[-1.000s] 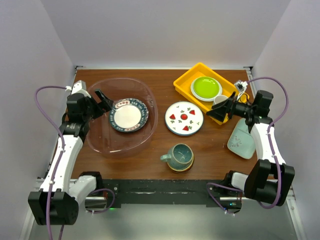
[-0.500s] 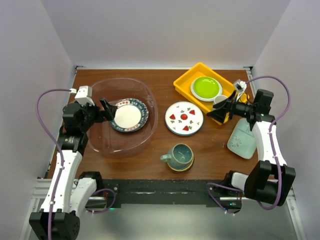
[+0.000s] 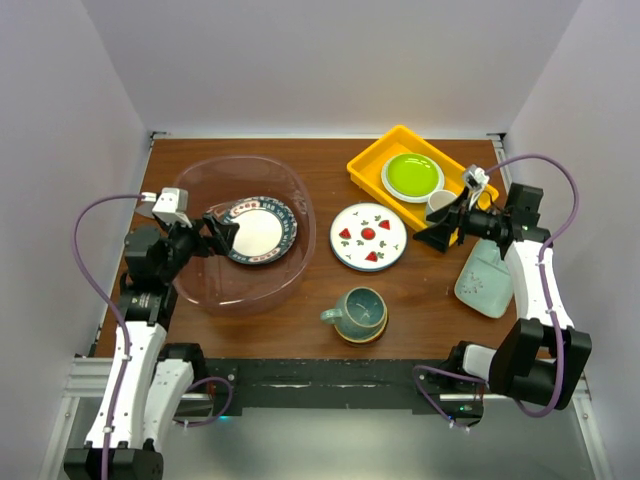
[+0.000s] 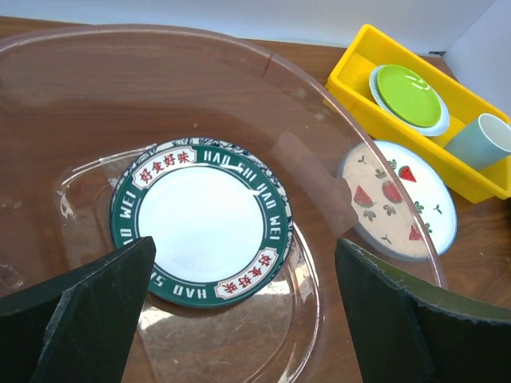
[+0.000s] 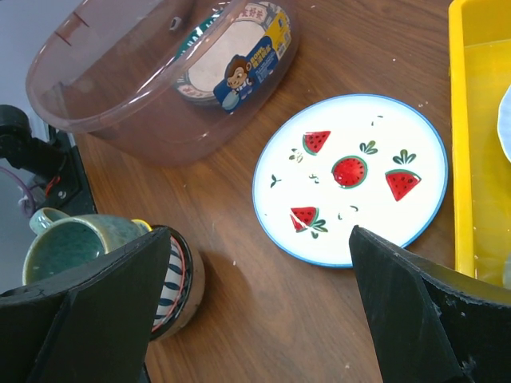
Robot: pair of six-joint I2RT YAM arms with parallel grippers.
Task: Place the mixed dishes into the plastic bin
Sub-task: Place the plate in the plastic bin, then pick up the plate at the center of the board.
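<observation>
clear rounded plastic bin (image 4: 96, 104) cradles a glossy lettered plate (image 4: 200, 223); left fingers (image 4: 88, 319) and right fingers (image 5: 88, 311) spread apart.

This is a robotics lab test cell: a brown wooden table (image 3: 420, 300) stands boxed in on three sides by bare pale walls (image 3: 330, 70), with two robot arms (image 3: 530, 280) bolted at its near edge (purple cables (image 3: 76, 255) loop loose from each).

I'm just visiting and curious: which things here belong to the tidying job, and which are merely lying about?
Job: plastic bin, lettered plate already in it, watermelon plate, teal mug, striped bowl under it, mint dish, lime-green plate, pale cup.
Lying about: yellow tray.
</observation>
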